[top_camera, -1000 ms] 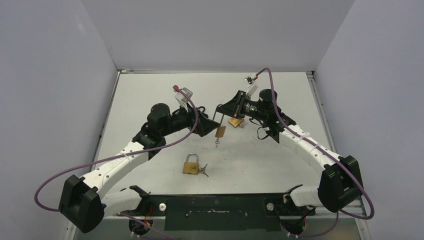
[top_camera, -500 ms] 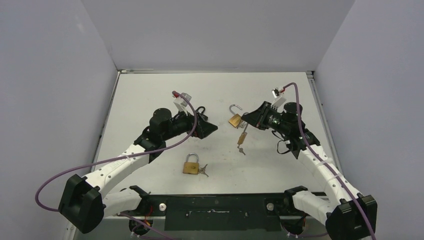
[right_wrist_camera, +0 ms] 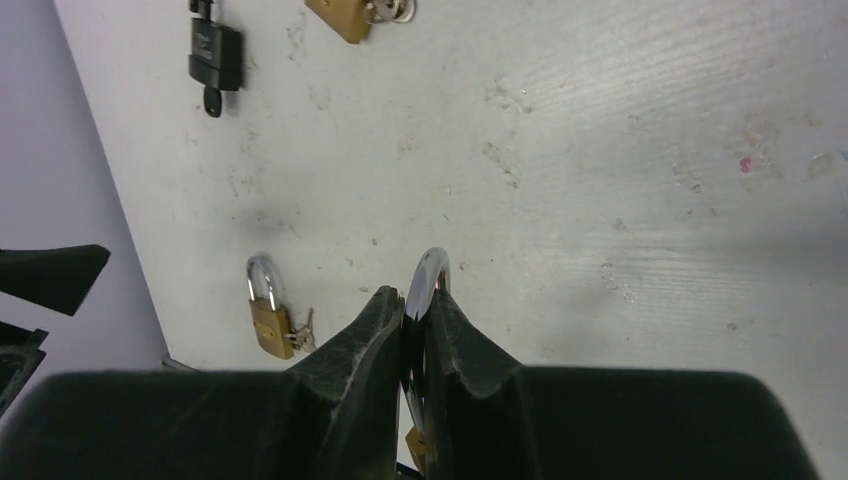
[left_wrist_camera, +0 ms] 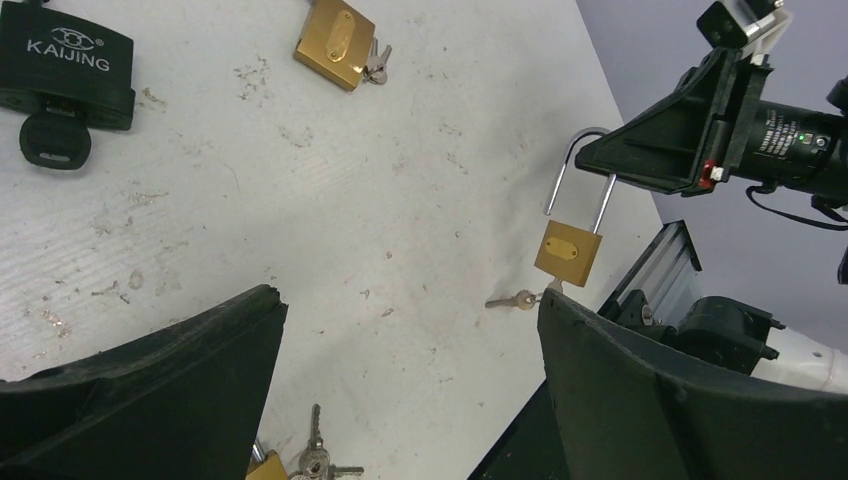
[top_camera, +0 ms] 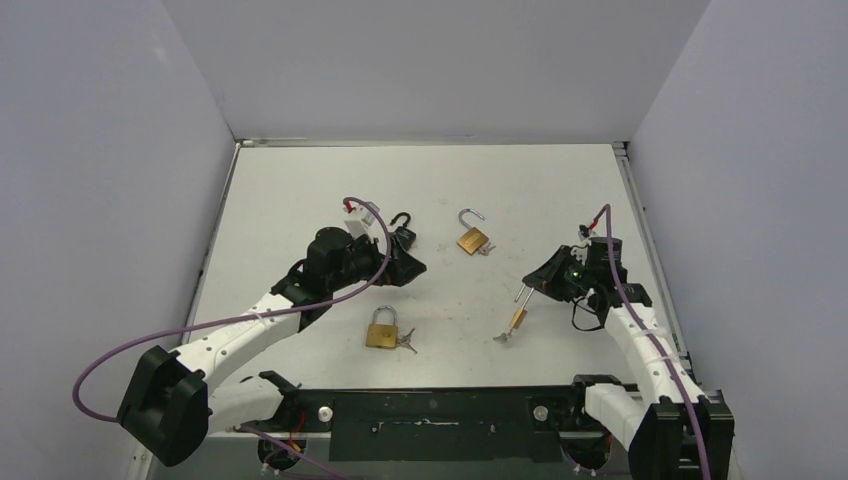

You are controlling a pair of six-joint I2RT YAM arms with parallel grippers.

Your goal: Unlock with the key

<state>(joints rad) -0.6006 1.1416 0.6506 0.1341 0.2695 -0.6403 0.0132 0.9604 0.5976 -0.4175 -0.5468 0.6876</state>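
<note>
My right gripper (top_camera: 531, 284) is shut on the steel shackle (right_wrist_camera: 431, 277) of a small brass padlock (top_camera: 518, 318). The padlock hangs just above the table at the near right. Its key (top_camera: 503, 337) is in the keyhole at the bottom, and a second key dangles from it. The left wrist view shows this padlock (left_wrist_camera: 569, 252), its key (left_wrist_camera: 515, 299) and the right gripper (left_wrist_camera: 672, 152) holding it. My left gripper (top_camera: 411, 263) is open and empty, left of centre, its jaws wide apart (left_wrist_camera: 408, 300).
A shut brass padlock (top_camera: 380, 331) with a key bunch (top_camera: 406, 341) lies at the near centre. A brass padlock with its shackle open (top_camera: 471, 238) lies farther back. A black KAIJING padlock (left_wrist_camera: 65, 62) with a black key lies beside the left gripper.
My right arm has carried the hanging padlock from the centre, away from the left gripper, to the near right and lowered it. My left gripper has drawn back slightly.
</note>
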